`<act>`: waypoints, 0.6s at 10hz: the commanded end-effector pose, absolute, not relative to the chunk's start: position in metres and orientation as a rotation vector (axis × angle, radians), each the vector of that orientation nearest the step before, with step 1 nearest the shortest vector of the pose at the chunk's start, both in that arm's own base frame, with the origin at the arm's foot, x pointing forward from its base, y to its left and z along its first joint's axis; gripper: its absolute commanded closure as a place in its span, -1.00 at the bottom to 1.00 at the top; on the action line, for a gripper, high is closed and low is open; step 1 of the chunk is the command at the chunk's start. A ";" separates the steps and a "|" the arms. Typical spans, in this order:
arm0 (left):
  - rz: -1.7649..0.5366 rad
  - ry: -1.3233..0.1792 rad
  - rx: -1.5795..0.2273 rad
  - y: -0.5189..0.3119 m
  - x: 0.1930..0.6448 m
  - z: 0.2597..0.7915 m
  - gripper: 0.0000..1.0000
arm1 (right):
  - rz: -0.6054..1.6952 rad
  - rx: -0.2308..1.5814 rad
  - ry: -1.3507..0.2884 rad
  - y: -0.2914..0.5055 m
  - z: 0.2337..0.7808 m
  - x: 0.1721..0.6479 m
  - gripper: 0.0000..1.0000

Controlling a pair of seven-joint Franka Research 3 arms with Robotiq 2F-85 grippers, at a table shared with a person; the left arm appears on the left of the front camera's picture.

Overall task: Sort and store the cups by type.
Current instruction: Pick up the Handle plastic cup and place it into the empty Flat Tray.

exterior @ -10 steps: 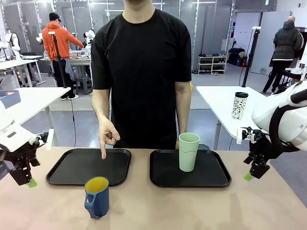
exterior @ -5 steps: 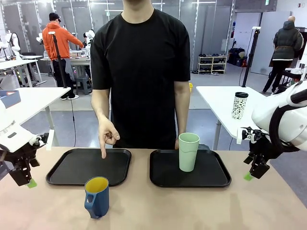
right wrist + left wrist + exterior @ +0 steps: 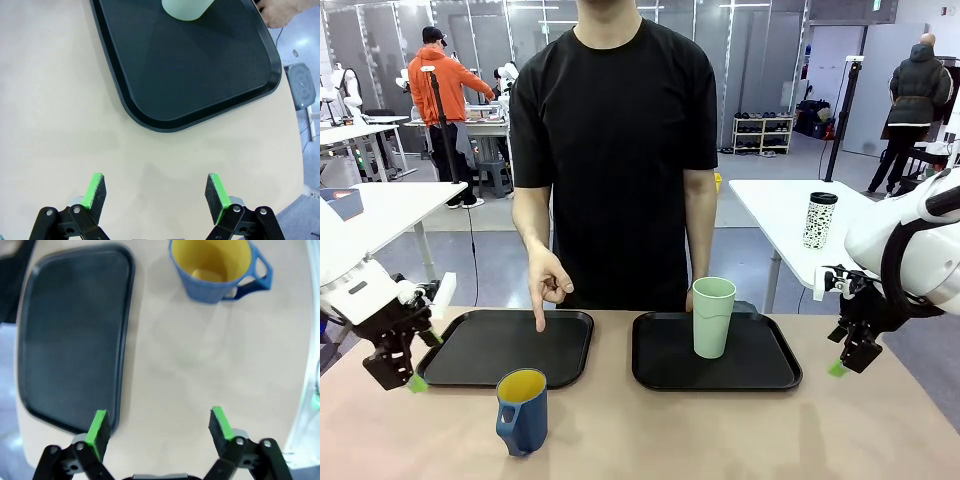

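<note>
The matte beige worktop (image 3: 650,445) carries two black trays with smooth raised rims. On the right tray (image 3: 770,375) the tall mint-green tumbler (image 3: 713,316) stands upright, handleless and slightly tapered. Over the left tray (image 3: 470,355) the person's hand (image 3: 548,285) points one finger down. The shorter dark blue mug (image 3: 522,412), yellow inside, stands upright on bare worktop just beside that tray's near edge, with its handle towards my side. My left tool (image 3: 158,422) is the nearer one, spread wide and empty, with the mug ahead and a little off-centre. I judge this tool should take it. My right tool (image 3: 156,192) is also spread and empty, near the right tray's corner.
</note>
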State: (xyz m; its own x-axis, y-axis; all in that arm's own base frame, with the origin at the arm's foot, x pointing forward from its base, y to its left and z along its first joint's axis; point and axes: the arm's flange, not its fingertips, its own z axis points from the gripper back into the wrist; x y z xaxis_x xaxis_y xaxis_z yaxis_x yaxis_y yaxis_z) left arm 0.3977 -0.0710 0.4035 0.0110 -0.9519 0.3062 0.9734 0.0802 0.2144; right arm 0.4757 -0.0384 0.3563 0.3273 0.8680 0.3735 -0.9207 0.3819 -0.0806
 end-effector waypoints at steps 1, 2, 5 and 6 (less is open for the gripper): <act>-1.593 -0.523 -0.139 -0.067 0.395 0.370 -1.00 | 1.179 0.153 -0.383 -0.038 0.356 0.475 -1.00; -1.641 -0.573 -0.192 -0.068 0.397 0.359 -1.00 | 1.179 0.153 -0.383 -0.038 0.356 0.475 -1.00; -1.710 -0.714 -0.478 -0.056 0.394 0.336 -1.00 | 1.179 0.153 -0.383 -0.038 0.356 0.475 -1.00; -1.710 -0.782 -0.537 -0.049 0.394 0.326 -1.00 | 1.179 0.153 -0.383 -0.038 0.356 0.475 -1.00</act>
